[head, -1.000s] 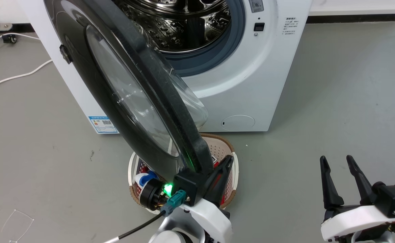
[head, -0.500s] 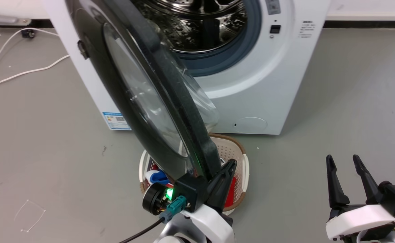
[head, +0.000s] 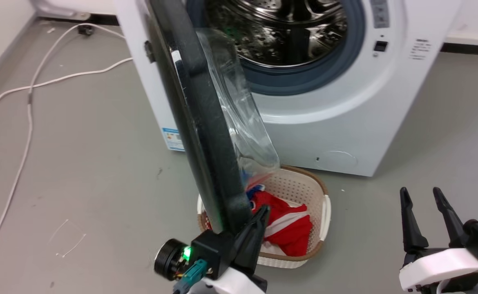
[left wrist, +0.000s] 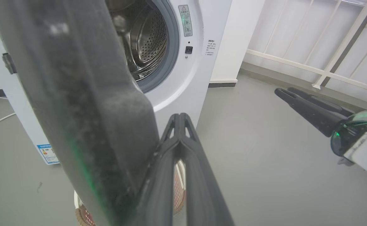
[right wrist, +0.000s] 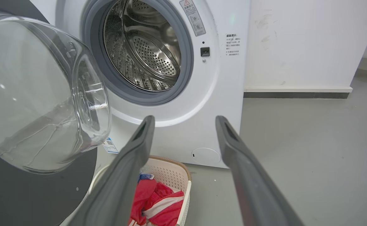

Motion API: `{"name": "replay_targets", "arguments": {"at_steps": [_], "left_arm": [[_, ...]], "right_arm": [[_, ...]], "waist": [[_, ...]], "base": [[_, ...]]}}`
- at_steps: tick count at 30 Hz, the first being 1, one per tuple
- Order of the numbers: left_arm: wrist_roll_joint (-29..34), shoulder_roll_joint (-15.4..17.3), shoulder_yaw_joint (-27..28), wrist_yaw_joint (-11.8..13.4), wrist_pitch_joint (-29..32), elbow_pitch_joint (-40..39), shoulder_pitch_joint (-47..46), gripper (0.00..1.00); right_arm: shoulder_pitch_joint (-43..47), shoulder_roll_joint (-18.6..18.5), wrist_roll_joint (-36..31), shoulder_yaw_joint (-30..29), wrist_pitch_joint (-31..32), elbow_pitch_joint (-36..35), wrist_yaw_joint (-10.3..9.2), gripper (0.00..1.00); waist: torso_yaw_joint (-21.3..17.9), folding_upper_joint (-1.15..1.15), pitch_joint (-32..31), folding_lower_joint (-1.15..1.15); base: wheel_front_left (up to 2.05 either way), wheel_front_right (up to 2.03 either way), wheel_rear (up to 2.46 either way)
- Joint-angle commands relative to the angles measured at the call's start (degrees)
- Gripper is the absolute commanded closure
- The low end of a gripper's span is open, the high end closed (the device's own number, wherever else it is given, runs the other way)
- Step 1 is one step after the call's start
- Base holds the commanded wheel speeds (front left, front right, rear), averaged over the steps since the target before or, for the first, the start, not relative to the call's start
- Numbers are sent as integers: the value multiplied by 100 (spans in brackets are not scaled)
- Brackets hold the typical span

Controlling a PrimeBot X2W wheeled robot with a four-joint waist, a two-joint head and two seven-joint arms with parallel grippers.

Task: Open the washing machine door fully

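Note:
The washing machine door [head: 200, 122] stands swung out from the white machine [head: 345, 122], nearly edge-on in the head view, its clear glass bowl [head: 243, 118] bulging toward the drum [head: 288, 28]. My left gripper [head: 263, 209] is shut, empty, its fingers lying against the inner side of the black rim's low outer edge. In the left wrist view the door rim [left wrist: 77, 94] runs just left of the left gripper's [left wrist: 178, 115] joined tips. My right gripper [head: 421, 191] hangs open at lower right, clear of the door. From the right wrist the glass bowl [right wrist: 45, 94] sits left of the right gripper [right wrist: 185, 118].
A white laundry basket [head: 324, 204] with red clothes [head: 288, 224] sits on the floor under the door's lower edge. White cables [head: 30, 102] trail across the grey floor at left. A small round flap [head: 339, 157] marks the machine's base. A white railing [left wrist: 327, 62] stands far right.
The door has swung wider, from slanted across the machine to nearly edge-on, with my left gripper following its rim. The head camera has turned left. The right gripper stays open, moving slightly as the robot turns.

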Motion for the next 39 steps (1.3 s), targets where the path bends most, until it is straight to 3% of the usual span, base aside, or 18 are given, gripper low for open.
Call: {"name": "replay_targets", "arguments": {"at_steps": [1, 14, 24, 29, 39], "left_arm": [[21, 93, 89, 102, 4, -65, 98, 100], [184, 255, 339, 545, -217, -708, 443, 100], [49, 364, 1027, 991, -537, -830, 623, 100], [-201, 506, 1504, 1024, -640, -776, 453, 100], [-879, 919, 2626, 820, -966, -183, -70, 100]], "right_arm": [[87, 10, -27, -12, 15, -45, -1, 0], [126, 9, -267, -79, 93, -382, -1, 0], [7, 9, -468, 48, 198, -645, -1, 0], [-101, 8, -654, 191, 219, -765, -1, 0], [-326, -181, -653, 408, 249, -919, -1, 0]], "waist": [[171, 0, -15, 0], [1083, 0, 109, 0], [1509, 0, 292, 0], [1513, 0, 439, 0], [1326, 0, 894, 0]], "base": [[0, 0, 0], [0, 0, 0], [0, 0, 0], [0, 0, 0], [0, 0, 0]]}}
